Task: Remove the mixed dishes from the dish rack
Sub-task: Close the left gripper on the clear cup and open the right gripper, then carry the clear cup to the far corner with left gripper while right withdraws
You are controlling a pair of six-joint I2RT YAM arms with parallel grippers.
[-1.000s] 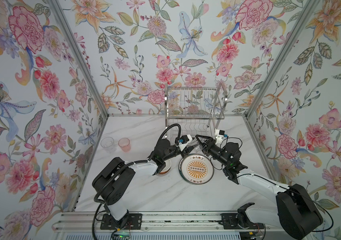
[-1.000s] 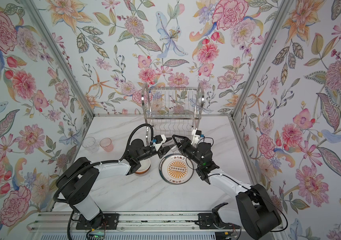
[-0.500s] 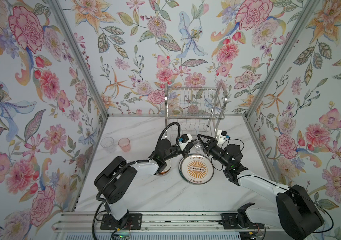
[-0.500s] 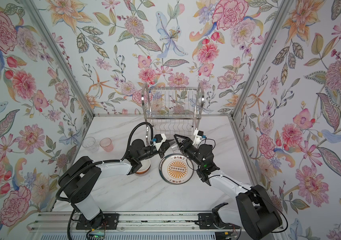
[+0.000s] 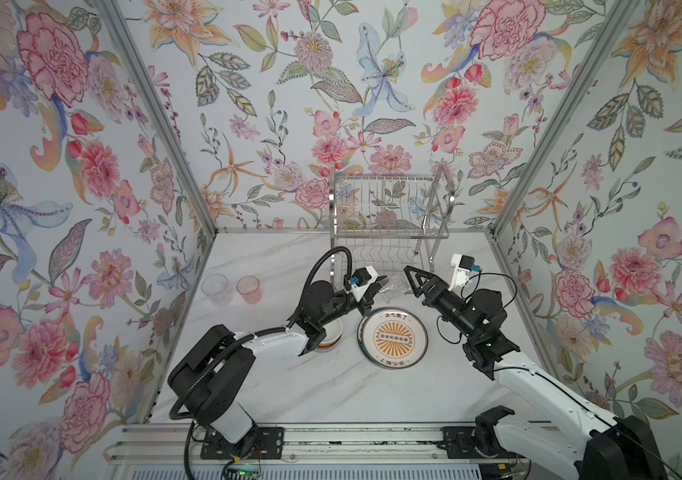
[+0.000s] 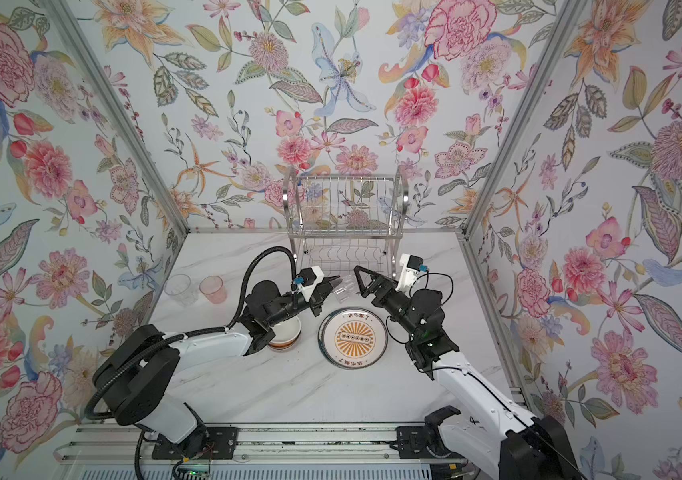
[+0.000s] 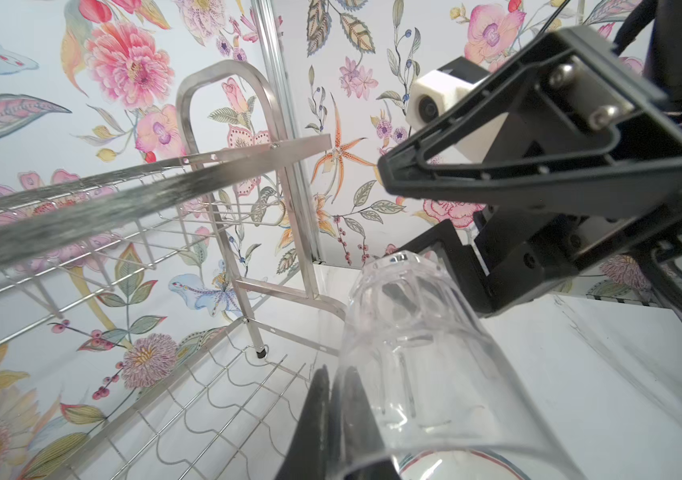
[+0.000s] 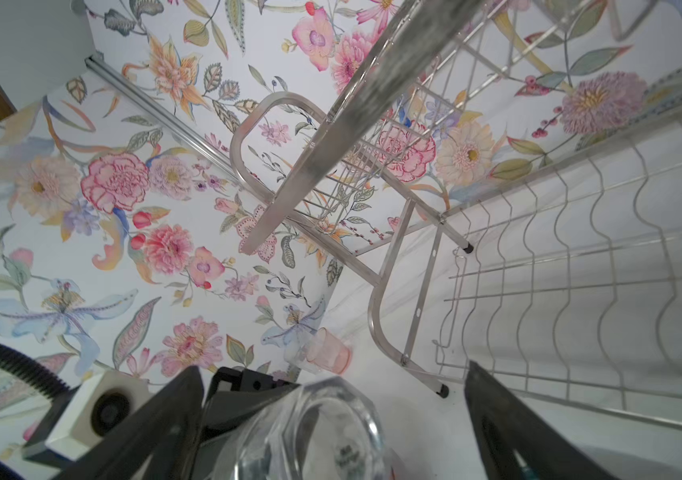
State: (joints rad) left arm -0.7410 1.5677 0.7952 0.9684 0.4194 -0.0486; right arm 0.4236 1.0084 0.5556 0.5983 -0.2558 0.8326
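left gripper [image 5: 381, 281]: pinched right down on the wall of a clear faceted glass tumbler [image 5: 393, 286]. In the left wrist view we saw the rim squeezed between its two fingers [image 7: 314, 415].

held tumbler: it was lying on its side between the two grippers, mouth toward the left one and thick base [image 8: 310, 432] toward the right one, just in front of the rack's lower shelf.

right gripper [image 5: 408, 281]: jaws spread wide, one finger on each side of the tumbler's base. We couldn't tell whether either finger touched the glass.

rack: the two-tier shiny chrome wire dish rack [image 5: 385, 208] stood at the back wall, about centre.

plate: a round plate with an orange sunburst [image 5: 392, 337] lay flat on the white marble tabletop [image 5: 331, 395], just in front of both grippers.

bowls: a stack of small bowls [image 5: 333, 332], white on top with an orange band lower down, sat under the left arm, just beside the plate.

other glasses: a plain clear glass tumbler [image 5: 215, 287] and a pink-tinted glass tumbler [image 5: 249, 289] stood upright side by side, well off to the left.
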